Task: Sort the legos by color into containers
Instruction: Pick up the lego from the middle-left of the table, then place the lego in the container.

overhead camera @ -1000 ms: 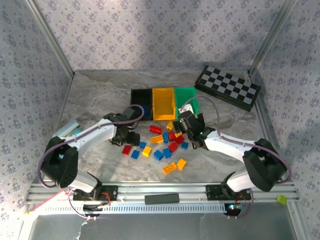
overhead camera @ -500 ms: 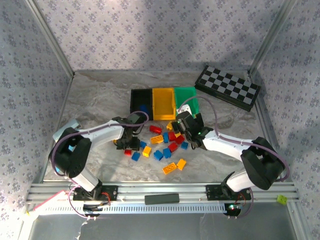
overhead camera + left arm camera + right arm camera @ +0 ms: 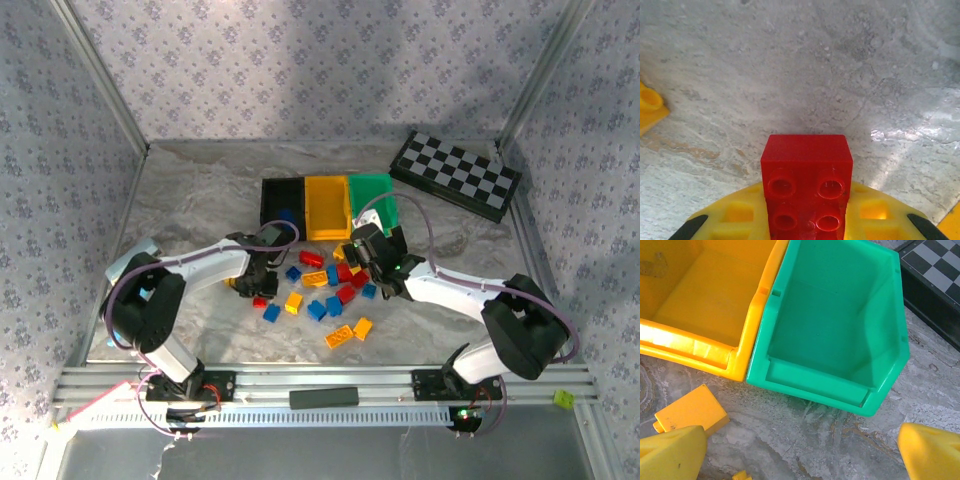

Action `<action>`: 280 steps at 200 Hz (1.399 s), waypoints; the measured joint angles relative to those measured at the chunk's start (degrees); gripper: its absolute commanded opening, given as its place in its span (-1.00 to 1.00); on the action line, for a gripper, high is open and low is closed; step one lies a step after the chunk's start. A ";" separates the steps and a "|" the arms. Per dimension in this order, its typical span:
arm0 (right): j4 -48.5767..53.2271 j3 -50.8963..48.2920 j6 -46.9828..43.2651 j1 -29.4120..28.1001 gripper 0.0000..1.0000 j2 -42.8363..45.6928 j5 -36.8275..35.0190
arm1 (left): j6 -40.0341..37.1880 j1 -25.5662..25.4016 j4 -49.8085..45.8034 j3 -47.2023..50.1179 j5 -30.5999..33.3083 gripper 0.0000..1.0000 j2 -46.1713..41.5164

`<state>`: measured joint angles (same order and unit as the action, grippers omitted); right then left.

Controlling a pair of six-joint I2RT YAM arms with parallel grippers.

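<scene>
Left fingers (image 3: 732, 220): having narrowed from wide within the last second, now clamping the red brick (image 3: 806, 170) between the yellow pads, studs facing the wrist camera.
Red brick: sitting low against the worktop (image 3: 840, 60) at the left edge of the pile (image 3: 335, 285); hard to tell whether resting on the stone or just clearing it.
Left arm: having lowered toward the pile, now crouching over its near-left corner.
Right fingers (image 3: 670, 455): staying wide apart, gripping nothing, hovering just in front of the green bin (image 3: 815, 382).
Beside the right fingers: a yellow brick (image 3: 690, 412) lying on the worktop, touching neither pad as far as can be told.
Bins: standing in a row behind the pile, black bin (image 3: 268, 195) at left and holding a blue brick, yellow-orange bin (image 3: 700, 350) in the middle, green bin at right, next to the checkerboard (image 3: 935, 270).
Meaning for the task: grasp apparently completing, so lifting and carrying coming next; green bin probably serving for red, blue already going into black.
Remaining: most of the bricks waiting on the worktop, sorting barely beginning.
Risk: reaching across to the green bin while crowding the right arm parked there.
</scene>
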<state>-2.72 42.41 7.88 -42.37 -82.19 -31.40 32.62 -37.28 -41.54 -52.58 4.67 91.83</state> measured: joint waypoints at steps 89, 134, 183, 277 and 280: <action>0.02 0.00 0.28 1.27 0.99 0.15 -0.55 | -1.64 0.02 -0.07 -11.02 1.70 -0.96 -4.48; 0.00 -0.24 1.44 4.28 1.00 2.75 0.76 | -5.60 0.02 -1.77 -29.42 2.19 -0.90 6.62; 0.28 -1.92 3.39 8.41 0.99 5.29 2.86 | -8.92 0.02 -5.66 -51.19 1.33 -0.89 21.51; 0.44 -4.02 6.75 13.05 1.00 8.13 7.28 | -11.23 -0.24 -14.34 -71.65 -1.25 0.00 36.13; 0.44 -4.02 6.80 13.09 1.00 8.13 7.28 | -11.13 -0.26 -14.43 -71.65 -1.27 0.04 36.13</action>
<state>-2.28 38.39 14.68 -29.28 -74.06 -24.12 21.50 -37.54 -55.96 -124.22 3.40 127.96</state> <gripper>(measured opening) 0.998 0.487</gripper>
